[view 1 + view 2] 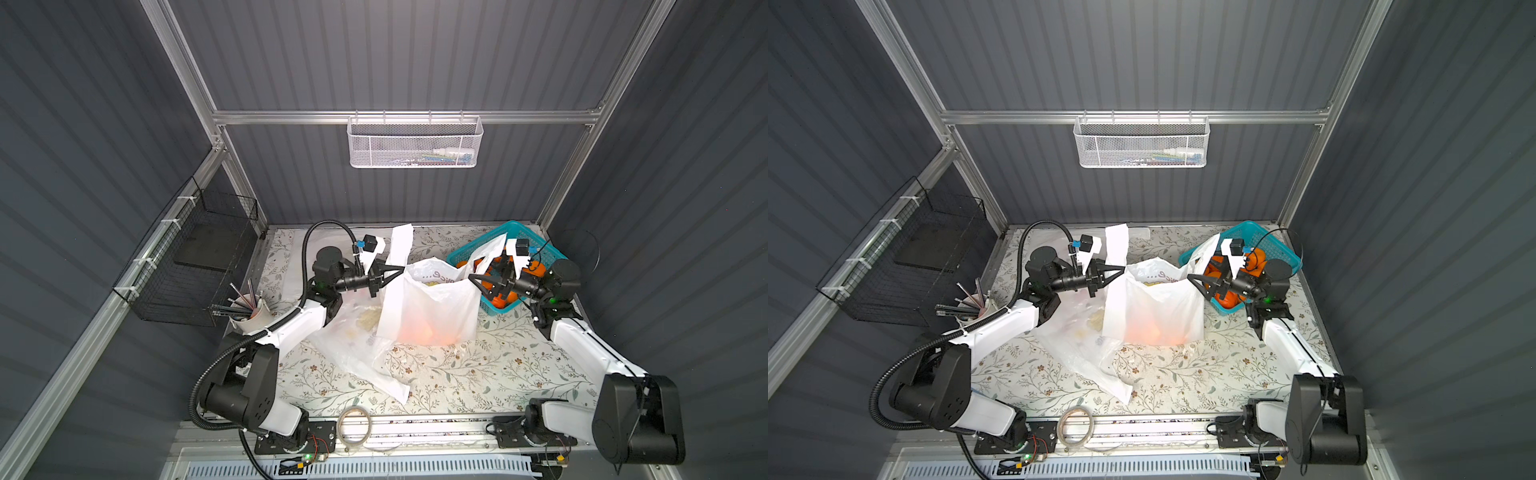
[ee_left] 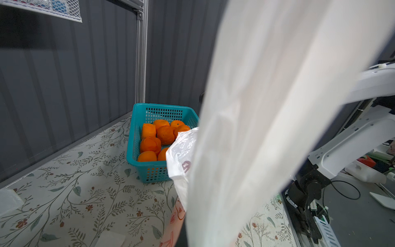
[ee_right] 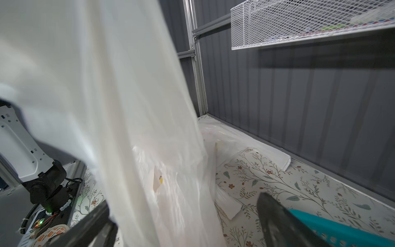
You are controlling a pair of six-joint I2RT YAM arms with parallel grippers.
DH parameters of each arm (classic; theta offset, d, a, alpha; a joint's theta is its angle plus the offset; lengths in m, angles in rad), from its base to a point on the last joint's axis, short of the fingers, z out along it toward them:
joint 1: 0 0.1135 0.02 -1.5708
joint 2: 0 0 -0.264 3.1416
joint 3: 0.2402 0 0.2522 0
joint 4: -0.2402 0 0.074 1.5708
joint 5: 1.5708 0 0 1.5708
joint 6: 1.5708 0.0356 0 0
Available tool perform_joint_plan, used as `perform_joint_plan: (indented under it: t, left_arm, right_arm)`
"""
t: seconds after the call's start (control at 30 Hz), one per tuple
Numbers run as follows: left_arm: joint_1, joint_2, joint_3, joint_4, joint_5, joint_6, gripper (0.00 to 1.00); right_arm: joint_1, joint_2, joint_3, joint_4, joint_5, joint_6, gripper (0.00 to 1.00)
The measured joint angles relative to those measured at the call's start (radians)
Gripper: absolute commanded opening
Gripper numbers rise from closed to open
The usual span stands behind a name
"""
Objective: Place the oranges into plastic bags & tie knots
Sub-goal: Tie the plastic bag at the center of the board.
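Left gripper clamps one handle of the white bag standing at centre, oranges glowing through its base. Right gripper gapes wide around the other handle, apparently not clamping it. More oranges fill the teal basket.

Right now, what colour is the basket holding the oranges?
Teal, a lattice-walled plastic basket; the left wrist view shows it best.

Your tabletop, covered in pale leaf-and-flower print, carries a teal plastic lattice basket in its far right corner, a white translucent plastic carrier bag upright mid-table, a flatter crumpled clear bag touching its left side, and a white cup of pencils at the left edge.
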Motion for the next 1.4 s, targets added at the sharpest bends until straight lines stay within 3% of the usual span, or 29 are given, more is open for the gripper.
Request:
perform_joint_plan:
  t: [0.13, 0.33, 0.5, 0.73, 0.97, 1.2, 1.4]
  left_arm:
    - [0.000, 0.000, 0.004, -0.007, 0.001, 0.003, 0.00]
    - [0.000, -0.002, 0.014, -0.066, -0.005, 0.043, 0.00]
    - [0.000, -0.029, 0.056, -0.237, -0.043, 0.137, 0.00]
    - [0.000, -0.076, 0.164, -0.547, -0.143, 0.314, 0.00]
    - [-0.005, -0.053, 0.279, -0.818, -0.214, 0.425, 0.00]
    - [-0.036, -0.010, 0.338, -0.921, -0.229, 0.474, 0.00]
    - [-0.037, -0.010, 0.338, -0.913, -0.234, 0.475, 0.00]
  right_arm:
    - [0.042, 0.037, 0.033, 0.024, -0.011, -0.002, 0.82]
    - [0.092, 0.055, 0.075, 0.024, -0.002, -0.018, 0.46]
    - [0.145, 0.015, 0.086, -0.129, 0.087, -0.126, 0.30]
    - [0.213, -0.081, 0.132, -0.435, 0.293, -0.333, 0.17]
    - [0.330, -0.115, 0.173, -0.669, 0.530, -0.517, 0.21]
    - [0.351, -0.137, 0.169, -0.712, 0.547, -0.550, 0.56]
    - [0.256, -0.235, 0.156, -0.676, 0.403, -0.516, 0.88]
